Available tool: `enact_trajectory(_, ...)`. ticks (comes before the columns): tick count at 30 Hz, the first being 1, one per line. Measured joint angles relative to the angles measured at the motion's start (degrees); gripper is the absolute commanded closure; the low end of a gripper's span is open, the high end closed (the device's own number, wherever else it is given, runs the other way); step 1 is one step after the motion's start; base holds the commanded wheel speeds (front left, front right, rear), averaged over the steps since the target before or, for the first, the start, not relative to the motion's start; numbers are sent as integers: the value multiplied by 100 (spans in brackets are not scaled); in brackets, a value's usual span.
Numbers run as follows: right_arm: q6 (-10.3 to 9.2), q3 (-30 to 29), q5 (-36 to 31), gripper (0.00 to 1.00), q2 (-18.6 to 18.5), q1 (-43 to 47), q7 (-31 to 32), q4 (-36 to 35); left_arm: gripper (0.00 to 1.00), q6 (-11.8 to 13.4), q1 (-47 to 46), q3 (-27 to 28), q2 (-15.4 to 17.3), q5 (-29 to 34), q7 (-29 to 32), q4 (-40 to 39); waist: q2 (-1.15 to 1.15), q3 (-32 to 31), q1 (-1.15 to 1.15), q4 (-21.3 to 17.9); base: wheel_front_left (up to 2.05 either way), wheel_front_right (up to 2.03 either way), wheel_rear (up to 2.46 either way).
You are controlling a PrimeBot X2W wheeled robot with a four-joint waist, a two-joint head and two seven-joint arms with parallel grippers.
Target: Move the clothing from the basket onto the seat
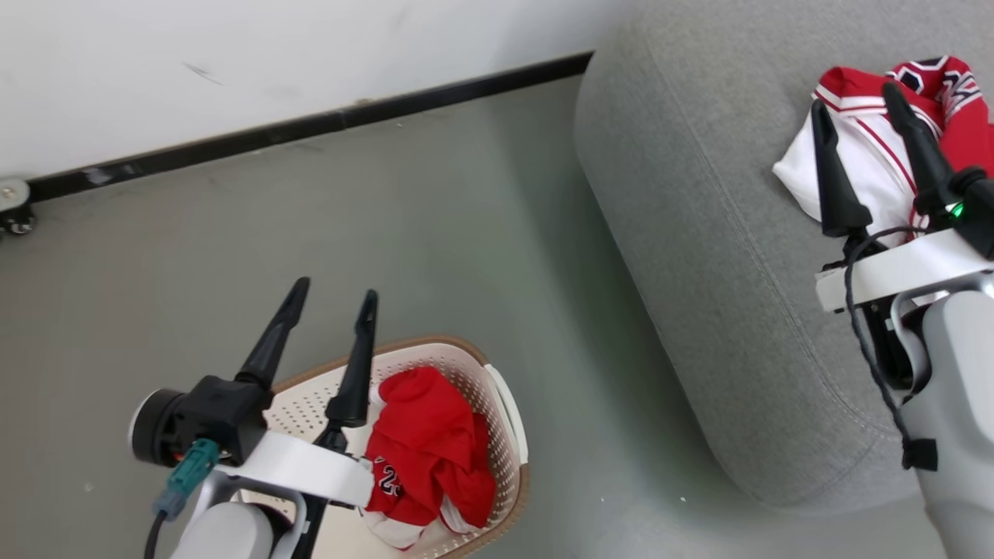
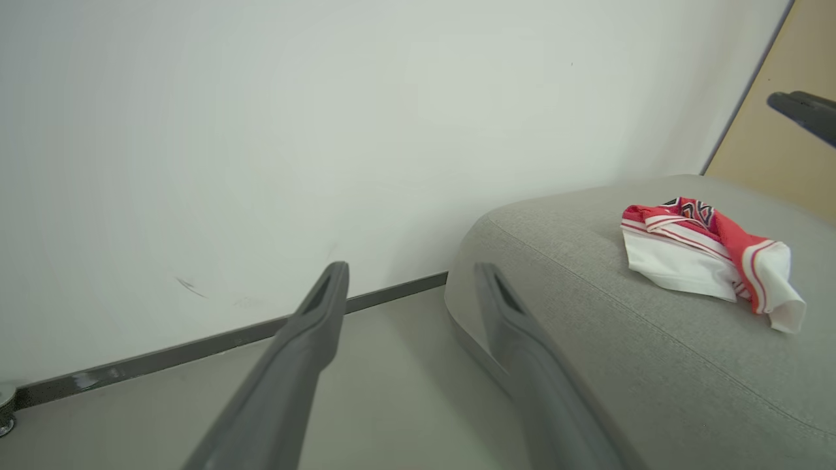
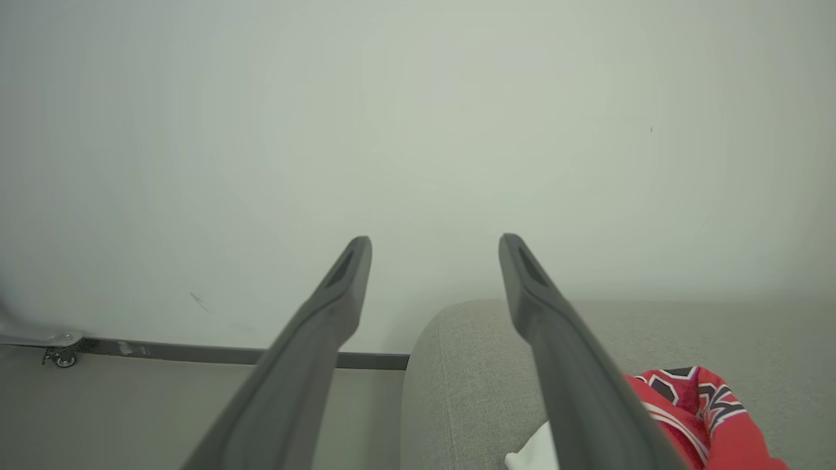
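Observation:
Red clothing (image 1: 429, 446) with white lettering lies bunched in the cream basket (image 1: 497, 384) with a brown rim, on the floor at lower centre. My left gripper (image 1: 335, 293) hangs open above the basket's far rim, fingers empty. Another red and white garment (image 1: 874, 147) rests on the grey seat (image 1: 699, 233) at the right, also seen as a crumpled garment (image 2: 705, 258) on the seat (image 2: 653, 378) in the left wrist view. My right gripper (image 1: 854, 97) is open over that garment, holding nothing; the garment's red edge (image 3: 705, 411) shows by its right finger.
A white wall (image 1: 233, 62) with a dark baseboard (image 1: 311, 124) runs behind the grey floor (image 1: 435, 241). A small caster wheel (image 1: 15, 210) sits at the far left by the wall. A tan panel (image 2: 784, 150) stands beyond the seat.

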Motion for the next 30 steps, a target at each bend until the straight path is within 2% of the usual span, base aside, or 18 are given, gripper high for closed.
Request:
enact_trajectory(5, 0, -225, -270, 0, 260, 298, 0, -245, 0, 274, 164, 327, -9, -14, -49, 213, 0, -211, 0, 220, 0, 0, 0)
enact_trajectory(10, 0, -450, -433, 0, 444, 583, 0, -356, 0, 431, 248, 546, -66, -40, -51, 335, 0, -402, 0, 391, 0, 0, 0)
enact_trajectory(21, 0, -731, -787, 0, 918, 1399, 0, -553, 0, 593, 576, 827, -159, -36, -52, 477, 0, -856, 0, 698, 0, 0, 0)
enact_trajectory(30, 0, -901, -1026, 0, 1059, 2070, 0, -781, 0, 603, 960, 1018, -201, 19, -52, 465, 0, -1215, 0, 894, 0, 0, 0)
